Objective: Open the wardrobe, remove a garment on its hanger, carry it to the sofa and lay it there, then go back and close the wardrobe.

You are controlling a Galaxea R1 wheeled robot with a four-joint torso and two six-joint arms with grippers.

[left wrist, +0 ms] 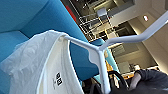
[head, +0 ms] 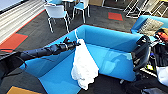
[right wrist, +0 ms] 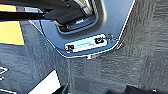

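Head view, my left arm: it reaches in from the picture's left, stretched out over the sofa's near arm, and my left gripper [head: 74, 44] is clamped on the hanger at the garment's top.
Hanger: thin and white [head: 76, 35]; its hook rises just above my gripper. In the left wrist view its neck and one sloping shoulder [left wrist: 100, 53] run close past the camera, inside the shirt's collar.
Garment: white T-shirt [head: 83, 65], hanging from the hanger in loose folds over the front edge of the seat. Its lowest folds look close to the seat edge; whether they touch I cannot tell. The left wrist view shows the collar and a small label [left wrist: 58, 79].
Sofa: bright blue [head: 113, 41], directly in front of me, with the shirt hanging before its seat and low back.
Right wrist view: grey carpet [right wrist: 140, 60] and part of my own base [right wrist: 87, 37]; my right gripper's state I cannot tell.
Beyond the sofa: white chairs [head: 57, 13] on dark carpet.
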